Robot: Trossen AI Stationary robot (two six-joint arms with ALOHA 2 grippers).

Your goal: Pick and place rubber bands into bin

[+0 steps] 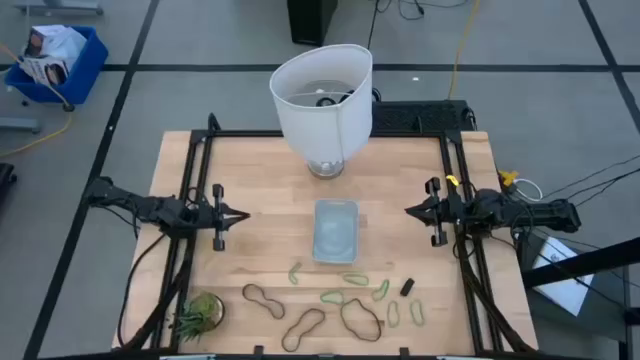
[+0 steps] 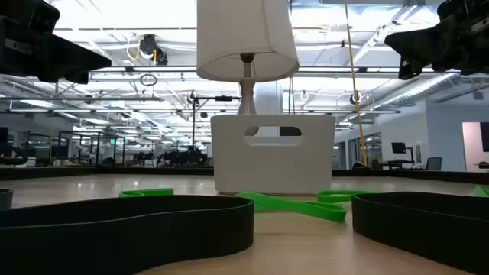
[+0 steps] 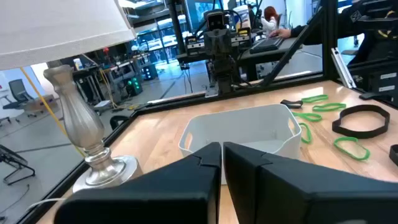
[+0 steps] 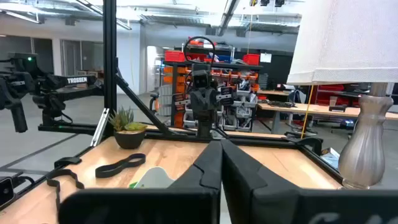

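Task start: the bin [image 1: 335, 231] lies empty midway between the closed, empty-handed left gripper [image 1: 243, 214] and right gripper [image 1: 410, 211], with all rubber bands [image 1: 340, 306] loose on the table [image 1: 260, 180] in front of it.

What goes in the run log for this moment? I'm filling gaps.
left gripper: shut, idle left of bin | right gripper: shut, idle right | rubber bands: on table | bin: empty

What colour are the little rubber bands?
Light green, clearest in the high view.

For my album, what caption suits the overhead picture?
Two closed claws, left and right, flank an empty bin; rubber bands wait nearby.
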